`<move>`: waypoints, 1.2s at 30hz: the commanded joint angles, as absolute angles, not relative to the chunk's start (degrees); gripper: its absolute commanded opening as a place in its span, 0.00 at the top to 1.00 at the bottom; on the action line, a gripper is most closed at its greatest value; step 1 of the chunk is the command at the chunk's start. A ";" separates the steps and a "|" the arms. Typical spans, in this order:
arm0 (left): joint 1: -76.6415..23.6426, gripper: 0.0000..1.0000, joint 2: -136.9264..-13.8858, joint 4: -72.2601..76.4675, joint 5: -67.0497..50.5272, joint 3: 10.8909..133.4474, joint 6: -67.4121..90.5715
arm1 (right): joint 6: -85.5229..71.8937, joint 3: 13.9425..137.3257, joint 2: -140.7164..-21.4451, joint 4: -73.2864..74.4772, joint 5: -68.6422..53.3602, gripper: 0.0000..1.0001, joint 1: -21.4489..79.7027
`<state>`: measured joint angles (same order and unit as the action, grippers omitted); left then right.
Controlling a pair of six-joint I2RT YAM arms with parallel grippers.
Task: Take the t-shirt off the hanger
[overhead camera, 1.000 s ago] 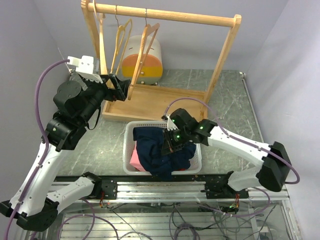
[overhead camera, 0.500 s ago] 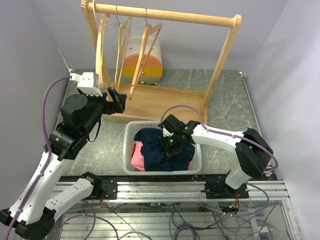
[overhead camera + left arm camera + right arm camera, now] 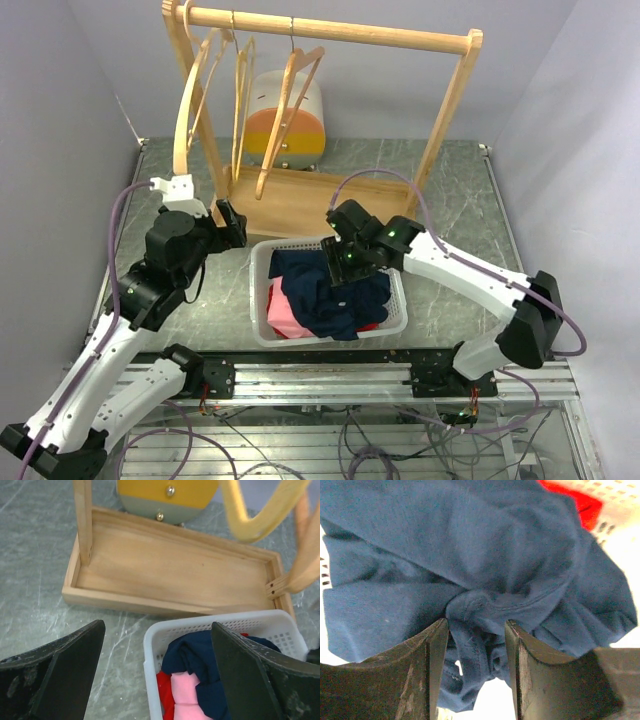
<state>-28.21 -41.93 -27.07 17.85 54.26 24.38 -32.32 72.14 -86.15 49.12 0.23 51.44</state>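
The navy t-shirt [image 3: 335, 295] lies bunched in the white basket [image 3: 258, 270], one fold hanging over the front rim. My right gripper [image 3: 338, 268] is over the basket. In the right wrist view its jaws [image 3: 476, 630] are opening around a loose fold of the navy shirt [image 3: 470, 545]. Three bare wooden hangers [image 3: 290, 100] hang on the rack's rail; the leftmost [image 3: 190, 95] swings out to the left. My left gripper [image 3: 232, 222] is open and empty, beside the basket's far left corner [image 3: 157, 627]. The shirt also shows in the left wrist view [image 3: 210, 650].
The wooden rack's tray base [image 3: 300, 205] stands just behind the basket. A white, orange and yellow container [image 3: 290, 125] sits behind the rack. Pink cloth [image 3: 285, 310] and red cloth [image 3: 164, 690] also lie in the basket. Grey walls close both sides.
My left arm has dropped and pulled back from the rack to the basket's corner. The leftmost hanger has swung left. My right gripper has started to open on the navy cloth.
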 commanded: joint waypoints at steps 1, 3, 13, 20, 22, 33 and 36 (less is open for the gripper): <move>-27.94 0.03 -40.39 -25.55 20.74 52.40 27.09 | -31.33 76.11 -83.48 54.55 7.98 0.51 51.27; -27.93 0.03 -40.10 -25.26 21.42 51.37 27.72 | -31.21 77.34 -82.52 55.40 9.35 0.51 51.27; -27.94 0.02 -40.48 -22.58 22.17 47.03 29.51 | -30.29 77.06 -72.01 52.98 19.33 0.47 36.80; -27.86 0.03 -41.81 -19.86 21.36 46.13 29.52 | -22.45 72.31 -65.52 44.27 8.49 0.48 8.29; -27.73 0.03 -41.84 -19.22 21.98 45.46 29.68 | -21.11 69.86 -64.95 42.12 6.02 0.48 1.47; -27.66 0.02 -41.78 -15.60 23.75 36.70 33.22 | -20.55 53.30 -55.31 30.60 -2.13 0.41 -17.84; -27.69 0.03 -41.28 -13.29 23.60 33.71 34.28 | -20.35 53.22 -53.10 32.18 1.24 0.30 -17.84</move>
<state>-28.16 -41.98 -18.63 22.06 36.34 32.03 -21.32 52.66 -56.55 35.11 -1.08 -17.58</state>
